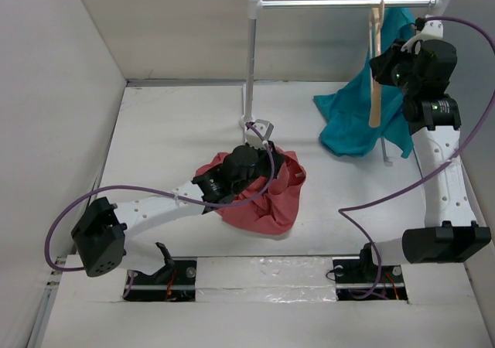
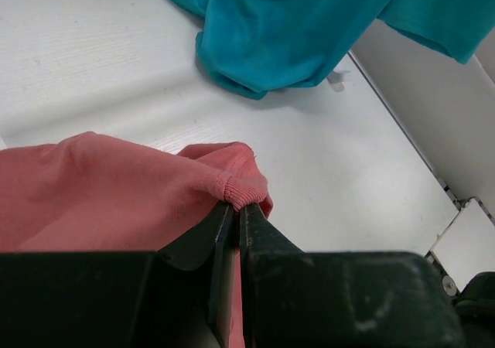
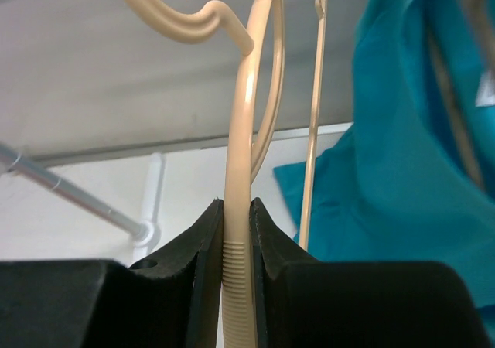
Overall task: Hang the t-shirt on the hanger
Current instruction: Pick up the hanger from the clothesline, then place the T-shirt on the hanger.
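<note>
The salmon-red t-shirt lies crumpled on the table's middle. My left gripper is shut on its ribbed hem, pinched between the jaws, well above the table. The pale hanger hangs from the rail at the back right, in front of the teal shirt. My right gripper is shut on the hanger's bar; its hook and curved arm rise above the jaws. In the top view the right gripper sits beside the hanger.
A white-and-metal clothes rack stands at the back, its post just behind the red shirt. The teal shirt drapes down onto the table's right rear. White walls close in the left, back and right sides.
</note>
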{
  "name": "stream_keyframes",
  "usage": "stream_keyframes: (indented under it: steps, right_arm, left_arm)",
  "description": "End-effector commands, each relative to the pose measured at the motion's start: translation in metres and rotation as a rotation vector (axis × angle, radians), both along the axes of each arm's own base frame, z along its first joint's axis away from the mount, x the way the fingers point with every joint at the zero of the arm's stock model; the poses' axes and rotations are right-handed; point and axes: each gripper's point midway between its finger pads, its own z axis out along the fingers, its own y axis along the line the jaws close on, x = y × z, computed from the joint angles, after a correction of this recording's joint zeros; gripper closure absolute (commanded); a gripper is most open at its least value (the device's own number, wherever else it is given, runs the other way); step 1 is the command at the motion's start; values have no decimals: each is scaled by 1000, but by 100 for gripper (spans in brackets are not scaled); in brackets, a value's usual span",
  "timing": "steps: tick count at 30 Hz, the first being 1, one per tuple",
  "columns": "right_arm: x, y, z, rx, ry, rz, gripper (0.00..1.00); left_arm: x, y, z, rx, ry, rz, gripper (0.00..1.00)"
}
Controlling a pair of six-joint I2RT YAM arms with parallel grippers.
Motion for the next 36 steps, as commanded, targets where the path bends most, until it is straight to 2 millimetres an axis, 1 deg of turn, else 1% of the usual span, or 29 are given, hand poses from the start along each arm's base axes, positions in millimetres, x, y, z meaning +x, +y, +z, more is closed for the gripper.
stream_keyframes:
  steps: [1, 3, 4, 5, 6, 9, 10, 11, 12, 13, 14, 15, 16, 17, 18, 19, 20, 22, 23, 24, 25, 26, 27, 28, 31, 33, 34, 35, 36]
  right_arm:
    - [-13, 30, 23, 51, -113, 139, 100]
    - [-22, 32, 21, 49, -124, 150, 100]
    - [-29, 38, 28, 50, -150, 172, 100]
    - [-28, 39, 24, 52, -144, 178, 100]
    - [-33, 41, 26, 52, -151, 192, 100]
    - [-42, 52, 15, 65, -122, 232, 100]
    - [-50, 53, 5, 82, -105, 235, 100]
    - [-58, 65, -1, 96, -99, 269, 100]
    - [-65, 71, -8, 107, -90, 298, 100]
    - [-92, 78, 4, 123, -136, 338, 100]
    - [-100, 84, -21, 139, -98, 357, 100]
    - [-116, 95, -25, 152, -105, 396, 100]
    - [-131, 99, -29, 171, -109, 413, 100]
    - [-155, 101, -36, 175, -113, 430, 100]
    - [-168, 105, -42, 179, -95, 453, 100]
    - [-184, 106, -57, 180, -38, 466, 100]
    - [-204, 103, -54, 178, -63, 468, 100]
    - [-229, 106, -73, 191, -2, 500, 100]
    - [-239, 105, -74, 203, 3, 502, 100]
    - [-254, 105, -72, 206, -6, 520, 100]
    - [-266, 108, -76, 217, 18, 553, 100]
    - [-273, 112, -76, 245, 28, 578, 100]
    - [-283, 115, -75, 262, 25, 612, 100]
    - [-292, 124, -79, 299, 54, 675, 100]
    - [-305, 133, -85, 328, 83, 747, 100]
    - [-309, 136, -89, 351, 98, 772, 100]
    - [-317, 141, -85, 361, 87, 829, 100]
    - [-319, 145, -91, 395, 119, 849, 100]
    - [-321, 147, -91, 410, 125, 868, 100]
  left_arm:
    - [9, -1, 54, -97, -83, 8, 100]
    - [11, -2, 53, -103, -78, 0, 100]
    - [14, 0, 54, -105, -78, 5, 100]
    - [14, -1, 54, -106, -79, 5, 100]
    - [15, -1, 55, -106, -81, 9, 100]
    - [26, -1, 56, -90, -91, 36, 100]
    - [27, -4, 65, -97, -102, 32, 100]
    - [34, -4, 63, -90, -100, 42, 100]
    - [35, -6, 64, -91, -104, 41, 100]
    - [42, -5, 69, -91, -115, 51, 100]
    - [46, -6, 65, -78, -119, 62, 100]
    - [52, -4, 63, -66, -121, 79, 100]
    - [59, -2, 66, -62, -126, 97, 100]
    - [60, -3, 64, -56, -124, 96, 100]
    - [65, -1, 64, -58, -127, 105, 100]
    - [65, -2, 64, -60, -130, 102, 100]
    - [76, 6, 63, -57, -130, 129, 100]
    - [85, 12, 67, -63, -128, 143, 100]
    - [95, 19, 65, -60, -126, 163, 100]
    - [99, 22, 66, -62, -124, 170, 100]
    - [103, 23, 67, -62, -126, 175, 100]
    - [104, 22, 65, -56, -120, 172, 100]
    - [109, 27, 65, -51, -119, 189, 100]
    - [114, 31, 66, -50, -121, 199, 100]
    - [116, 35, 68, -59, -120, 204, 100]
    - [117, 41, 68, -54, -118, 214, 100]
    - [116, 42, 66, -50, -116, 217, 100]
    - [114, 45, 71, -61, -124, 223, 100]
    - [113, 46, 72, -65, -127, 224, 100]
